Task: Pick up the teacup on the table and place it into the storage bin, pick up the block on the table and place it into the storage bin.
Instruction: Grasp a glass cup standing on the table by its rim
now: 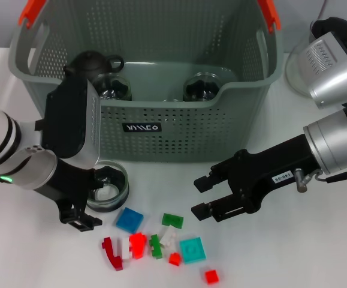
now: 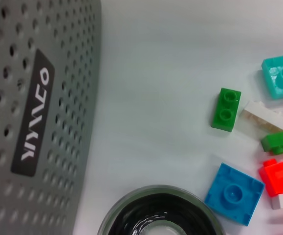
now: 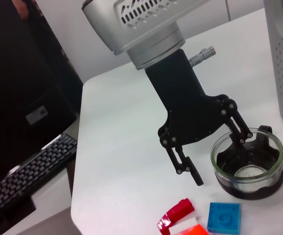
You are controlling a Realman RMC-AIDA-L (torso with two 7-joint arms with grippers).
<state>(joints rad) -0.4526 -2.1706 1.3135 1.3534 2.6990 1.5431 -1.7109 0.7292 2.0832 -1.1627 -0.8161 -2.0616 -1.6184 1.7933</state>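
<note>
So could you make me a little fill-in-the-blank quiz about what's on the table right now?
1. The glass teacup sits on the table in front of the ____.
2. One finger of the left gripper reaches inside the ____.
3. The right gripper hovers with its jaws ____.
4. The square block nearest the teacup is ____.

Missing words: basket; teacup; open; blue.

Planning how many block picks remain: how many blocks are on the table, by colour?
Red blocks: 4
Green blocks: 2
White blocks: 2
Blue block: 1
Teal block: 1
Total: 10, though the pieces overlap, so one could be hidden.
</note>
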